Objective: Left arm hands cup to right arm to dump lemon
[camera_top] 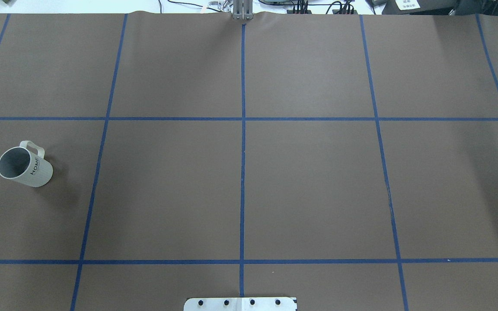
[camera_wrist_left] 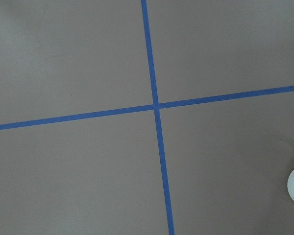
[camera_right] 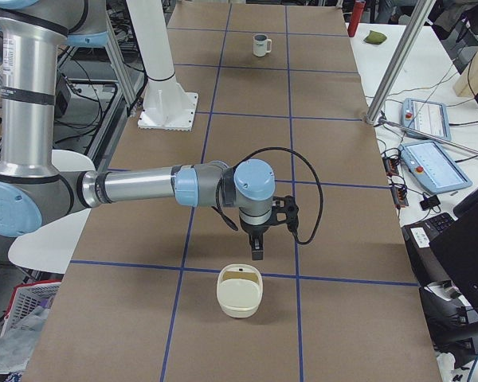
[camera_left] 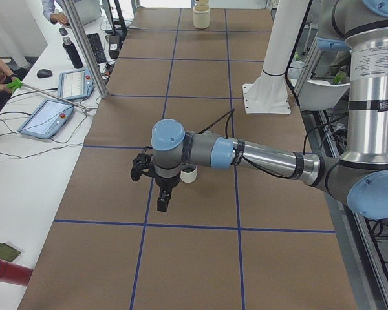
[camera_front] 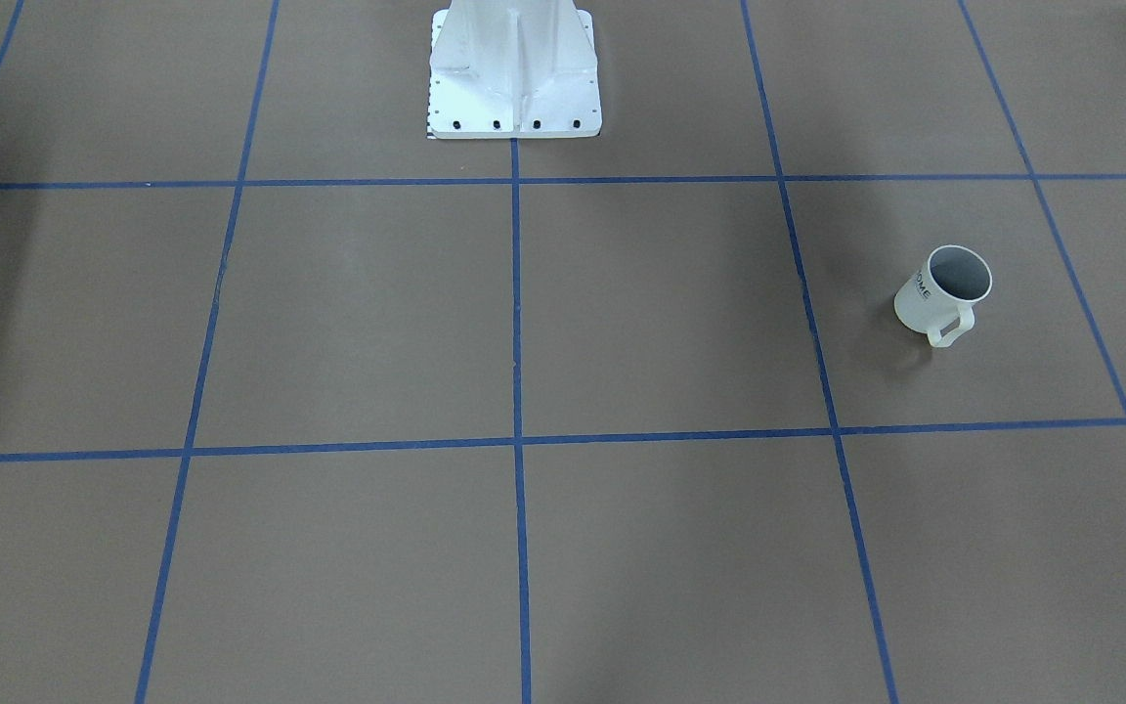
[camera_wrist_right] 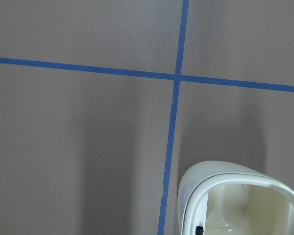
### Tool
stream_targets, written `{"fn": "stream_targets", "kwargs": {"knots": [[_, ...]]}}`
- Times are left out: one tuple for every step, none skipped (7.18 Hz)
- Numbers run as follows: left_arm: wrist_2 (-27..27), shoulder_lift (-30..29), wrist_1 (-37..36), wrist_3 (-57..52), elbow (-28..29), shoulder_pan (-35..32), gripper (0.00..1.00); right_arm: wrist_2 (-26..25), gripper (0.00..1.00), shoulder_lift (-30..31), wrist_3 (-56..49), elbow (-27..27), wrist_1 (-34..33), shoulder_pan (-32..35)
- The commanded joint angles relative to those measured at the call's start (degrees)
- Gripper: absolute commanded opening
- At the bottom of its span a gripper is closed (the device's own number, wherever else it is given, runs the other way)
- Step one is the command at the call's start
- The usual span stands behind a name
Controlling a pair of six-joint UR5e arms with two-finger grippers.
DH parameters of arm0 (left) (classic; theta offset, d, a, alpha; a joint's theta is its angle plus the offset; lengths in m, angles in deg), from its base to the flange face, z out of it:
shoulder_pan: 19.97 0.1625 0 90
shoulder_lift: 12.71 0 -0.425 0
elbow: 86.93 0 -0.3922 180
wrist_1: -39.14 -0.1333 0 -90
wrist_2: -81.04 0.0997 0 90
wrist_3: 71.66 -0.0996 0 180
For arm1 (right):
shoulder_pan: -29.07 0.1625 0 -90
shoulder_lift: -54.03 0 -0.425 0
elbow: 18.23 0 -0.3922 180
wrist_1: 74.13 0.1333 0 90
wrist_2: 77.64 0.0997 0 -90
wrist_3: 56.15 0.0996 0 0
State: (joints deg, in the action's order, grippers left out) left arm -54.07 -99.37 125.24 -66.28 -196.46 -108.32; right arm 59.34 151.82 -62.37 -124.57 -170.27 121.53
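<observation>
I see the cup (camera_front: 944, 291) upright on the tabletop (camera_front: 622, 323), and the jaws of both the left arm (camera_left: 258, 155) and right arm (camera_right: 143, 187) are apart.

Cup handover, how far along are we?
Nothing looks done: the cup stands alone on the table, no lemon visible inside. In hand: the left claw hangs above the table, apart from it. Left: grasp, pass to the right claw, dump.
</observation>
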Motion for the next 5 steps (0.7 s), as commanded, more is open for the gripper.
{"fn": "stream_targets", "kwargs": {"knots": [[-4.2, 0.2, 4.5, 20.0, -1.3, 7.7, 1.00, 0.0, 1.00, 0.0, 0.1, -0.7, 0.0, 0.0], [-3.1, 1.9, 9.3, 26.4, -1.3, 10.4, 1.00, 0.0, 1.00, 0.0, 0.1, -0.7, 0.0, 0.0], [-0.4, 2.0, 13.3, 34.0, -1.3, 14.4, 1.00, 0.1, 1.00, 0.0, 0.1, -0.8, 0.0, 0.0], [2.4, 2.4, 16.6, 39.8, -1.1, 18.5, 1.00, 0.2, 1.00, 0.0, 0.1, -0.8, 0.0, 0.0], [4.7, 3.2, 18.2, 42.9, -1.0, 22.0, 1.00, 0.2, 1.00, -0.1, 0.1, -0.8, 0.0, 0.0]]}}
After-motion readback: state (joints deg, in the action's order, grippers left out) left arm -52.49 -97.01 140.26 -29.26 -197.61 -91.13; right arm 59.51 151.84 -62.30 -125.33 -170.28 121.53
